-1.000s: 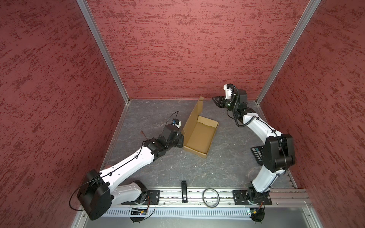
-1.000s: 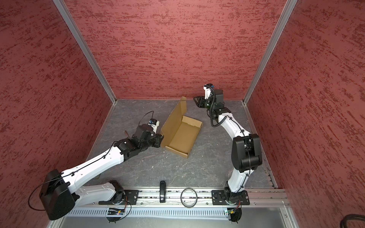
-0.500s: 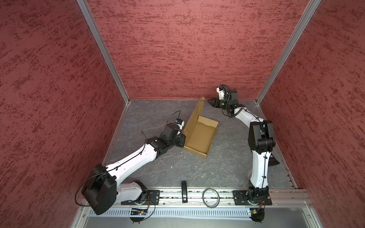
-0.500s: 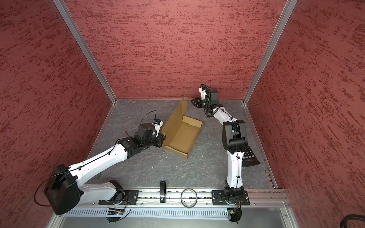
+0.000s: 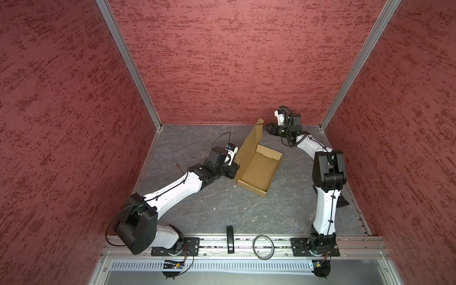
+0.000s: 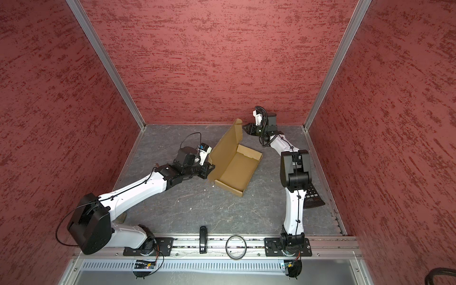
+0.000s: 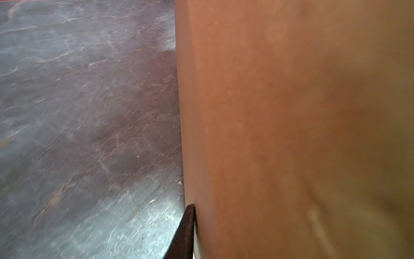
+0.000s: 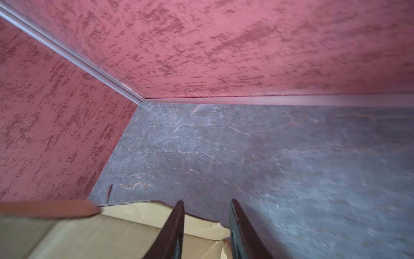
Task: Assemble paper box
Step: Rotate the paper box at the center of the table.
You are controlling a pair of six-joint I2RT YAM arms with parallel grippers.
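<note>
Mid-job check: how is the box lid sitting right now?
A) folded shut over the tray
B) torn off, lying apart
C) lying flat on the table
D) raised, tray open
D: in both top views the lid stands raised along one long side of the box, whose tray is open to the camera.

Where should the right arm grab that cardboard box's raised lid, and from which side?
Take the lid of the paper box by its free top edge near the far corner, coming from the tray side where the right gripper hovers. The lid stands steeply raised, so its thin edge should slip between the open fingers.
</note>
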